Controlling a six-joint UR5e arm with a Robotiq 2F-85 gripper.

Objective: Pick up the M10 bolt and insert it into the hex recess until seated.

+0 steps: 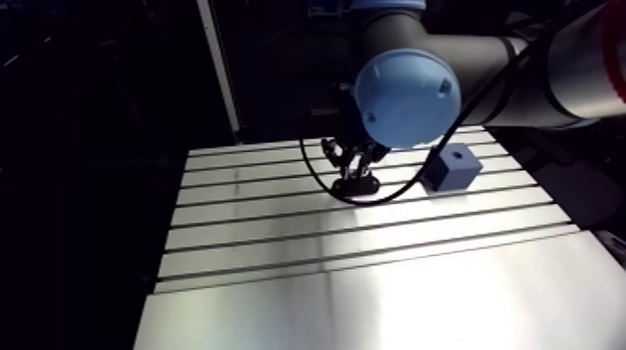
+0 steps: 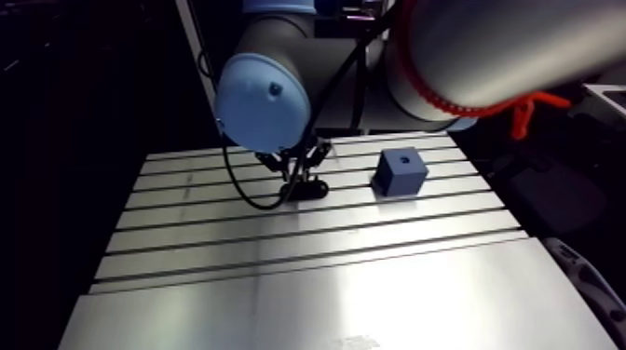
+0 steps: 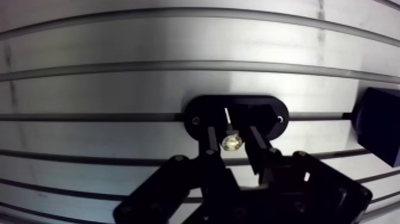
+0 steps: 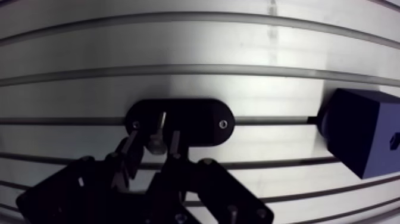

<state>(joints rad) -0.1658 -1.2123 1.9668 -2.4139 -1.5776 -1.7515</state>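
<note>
The end effector [image 3: 231, 134], fingers [image 3: 212, 143] apart, straddles the bolt [image 3: 231, 142] in its black holder [image 3: 199, 113] — it should close evenly on the head, then lift straight up.

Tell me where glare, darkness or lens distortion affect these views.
Arm view: the table carries a broad white sheen, its surroundings are nearly black, and the blue block is dim. Wrist view: the table slots bow into curves, glare streaks the metal, the pincer is a dark silhouette, only the bolt glints.
</note>
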